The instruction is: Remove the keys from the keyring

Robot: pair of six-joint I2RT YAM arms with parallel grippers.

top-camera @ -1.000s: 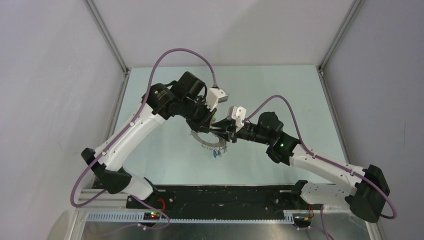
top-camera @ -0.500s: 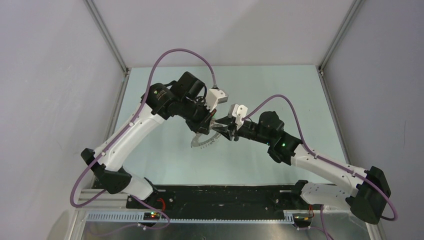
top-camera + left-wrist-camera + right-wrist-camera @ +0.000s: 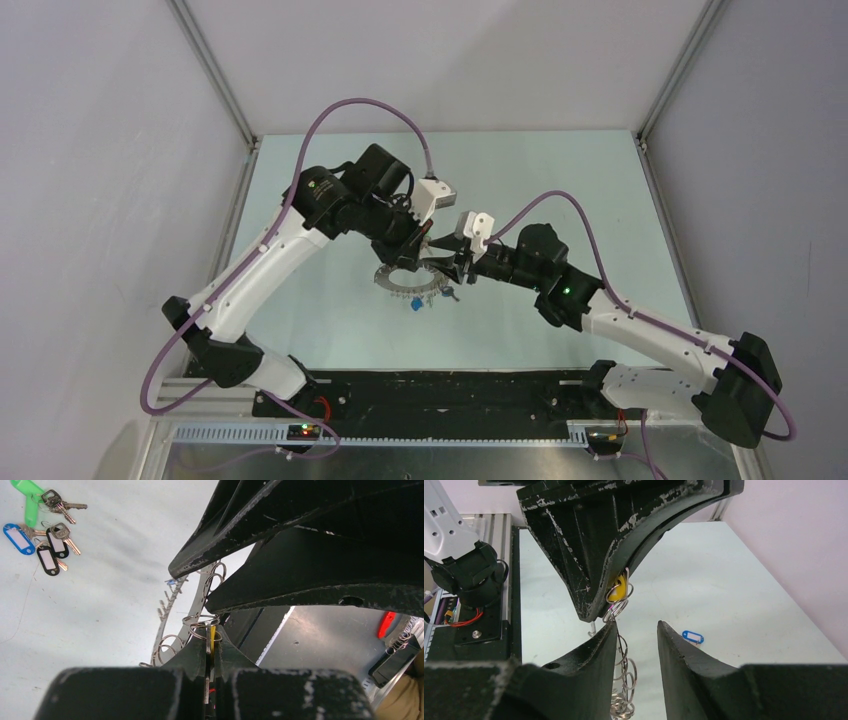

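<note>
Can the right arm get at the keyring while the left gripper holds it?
Probably yes: the right gripper stands open right at the keyring's small split rings, next to the left gripper clamping it. Some of the rings hang between the right gripper's fingers, though the left gripper's fingers crowd the spot.

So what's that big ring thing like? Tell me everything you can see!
The keyring is a broad, flat, grey metal band curved into a ring, with small teeth and thin wire loops along its rim. A blue tag dangles from it. It hangs tilted above the table, its edge pinched in the shut left pincer. The open right pincer has some loops between its fingers.
</note>
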